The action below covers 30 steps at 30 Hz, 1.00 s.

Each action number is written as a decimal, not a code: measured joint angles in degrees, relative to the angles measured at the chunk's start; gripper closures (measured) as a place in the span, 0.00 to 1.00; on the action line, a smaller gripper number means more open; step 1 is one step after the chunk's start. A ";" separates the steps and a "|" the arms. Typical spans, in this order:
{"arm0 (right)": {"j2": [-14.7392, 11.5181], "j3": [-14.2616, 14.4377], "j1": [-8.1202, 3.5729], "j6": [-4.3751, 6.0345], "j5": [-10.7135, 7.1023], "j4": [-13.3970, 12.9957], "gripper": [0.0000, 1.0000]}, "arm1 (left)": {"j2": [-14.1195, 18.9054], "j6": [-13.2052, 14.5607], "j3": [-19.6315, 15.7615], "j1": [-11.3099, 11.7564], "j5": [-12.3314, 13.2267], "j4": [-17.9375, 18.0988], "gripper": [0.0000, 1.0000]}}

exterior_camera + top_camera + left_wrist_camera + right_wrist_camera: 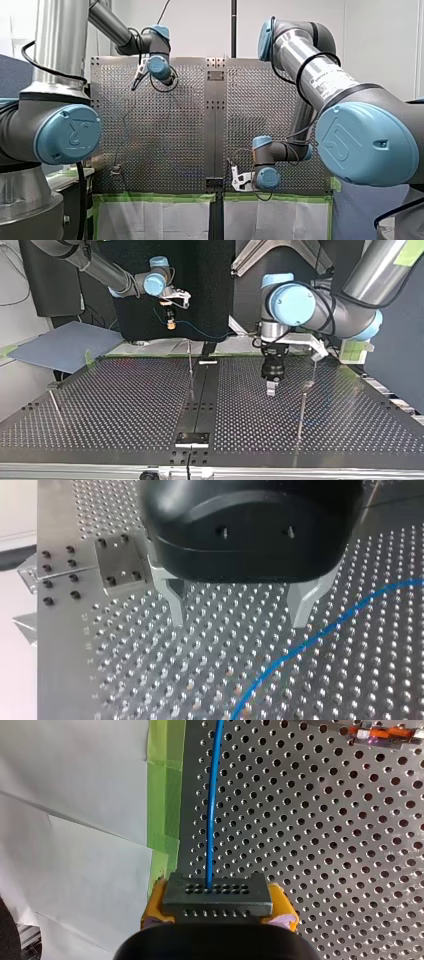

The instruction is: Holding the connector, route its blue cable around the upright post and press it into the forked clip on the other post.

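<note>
A dark grey connector (217, 895) sits clamped between the yellow pads (152, 912) of my right gripper (217, 909), which is shut on it. Its blue cable (214, 795) runs straight ahead from the connector over the perforated plate. In the top view my right gripper (171, 324) hangs above the far table edge at the left, with the thin cable (205, 334) trailing away from it. My left gripper (240, 622) stands open just above the plate, empty, with the cable (320, 635) lying beside one metal finger. An upright post (190, 367) stands mid-table and another post (301, 415) near my left gripper (270, 388).
A third thin post (54, 400) stands at the top view's left edge. A bolted metal block (117, 565) lies beside my left gripper. Green tape (165, 795) and white sheeting (75, 820) border the plate beside my right gripper. An orange-marked part (382, 731) lies far ahead of it.
</note>
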 joint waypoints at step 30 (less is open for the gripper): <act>-0.01 0.00 0.13 -0.05 0.00 -0.10 1.00 | -3.66 -0.35 0.00 4.13 0.05 13.48 0.00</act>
